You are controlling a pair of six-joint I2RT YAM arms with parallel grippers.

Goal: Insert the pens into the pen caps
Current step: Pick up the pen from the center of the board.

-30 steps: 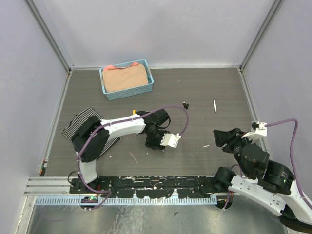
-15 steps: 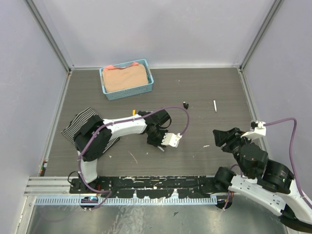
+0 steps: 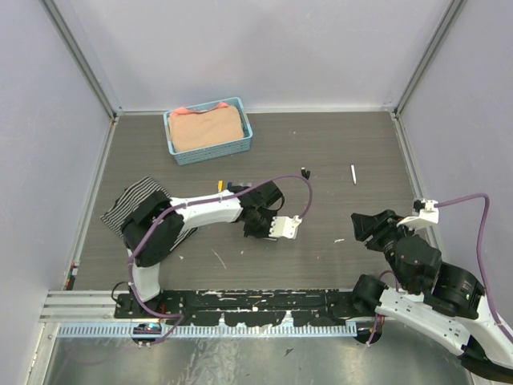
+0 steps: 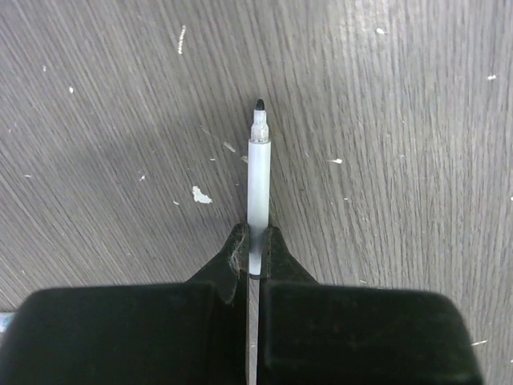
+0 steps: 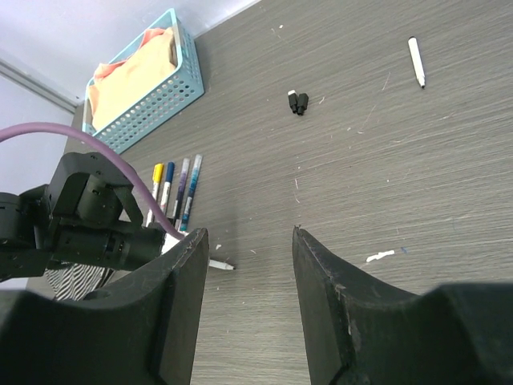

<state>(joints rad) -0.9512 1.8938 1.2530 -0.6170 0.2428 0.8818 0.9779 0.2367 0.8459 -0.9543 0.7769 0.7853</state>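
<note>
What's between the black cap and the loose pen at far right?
Nothing: only bare tabletop between the black cap and the loose pen. The right wrist view shows that stretch best, and the top view agrees.

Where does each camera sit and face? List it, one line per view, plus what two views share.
Top external: above and behind, looking down on the table; left arm and right arm show, bases at bottom.
Left wrist: on the left arm, facing down at the table; left gripper shows, shut on a pen.
Right wrist: low, facing across toward the blue basket; open right gripper shows.
Shared: top and right wrist both show the basket and a lone pen.
</note>
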